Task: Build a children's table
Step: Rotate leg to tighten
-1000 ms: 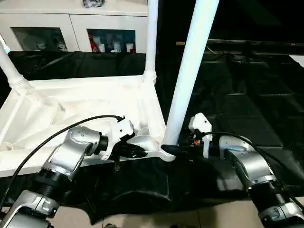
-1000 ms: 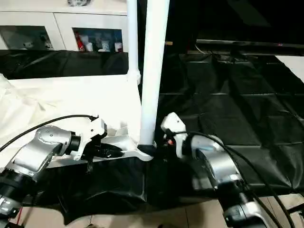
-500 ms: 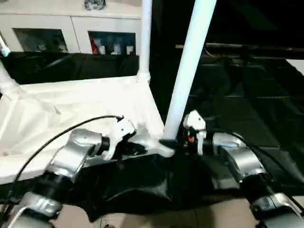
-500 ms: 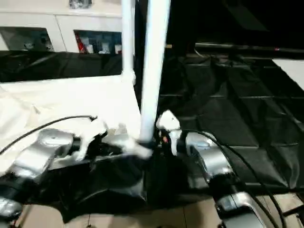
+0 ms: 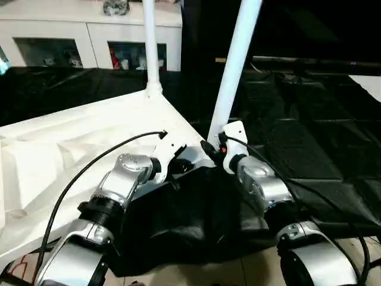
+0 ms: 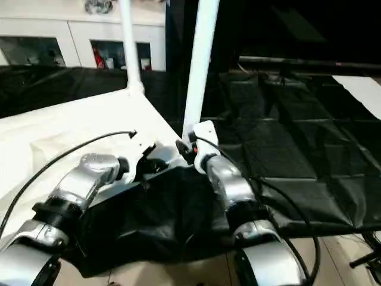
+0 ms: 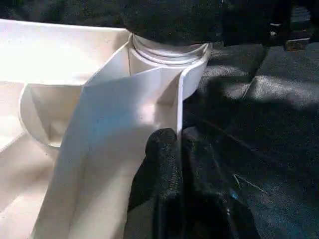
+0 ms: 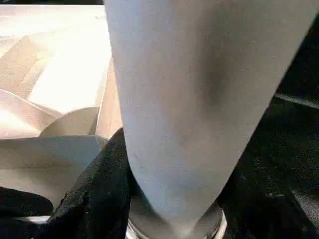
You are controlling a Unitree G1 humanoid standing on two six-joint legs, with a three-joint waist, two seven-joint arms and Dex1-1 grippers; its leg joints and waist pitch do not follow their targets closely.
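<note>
Lying upside down on the black cloth [image 5: 309, 149], the white tabletop [image 5: 71, 149] shows its ribbed underside, and it is the landmark for everything else here. At its near corner a socket holds a long white leg [image 5: 235, 65] that rises steeply and leans a little away from the tabletop. A second leg [image 5: 150, 47] stands upright at the tabletop's far corner, on the side toward the white cabinet [image 5: 89, 36] with glass doors.

The left gripper [image 5: 175, 168] sits at the tabletop's near edge, just beside the corner socket. In the left wrist view its black fingers [image 7: 162, 164] are pinched together on the thin upright rim wall of the tabletop, one on each face.

The right gripper [image 5: 209, 148] is at the foot of the near leg, on the side away from the tabletop's middle. In the right wrist view its dark fingers [image 8: 97, 199] flank the flared base of that leg, half-spread and closed around it just above the socket
</note>
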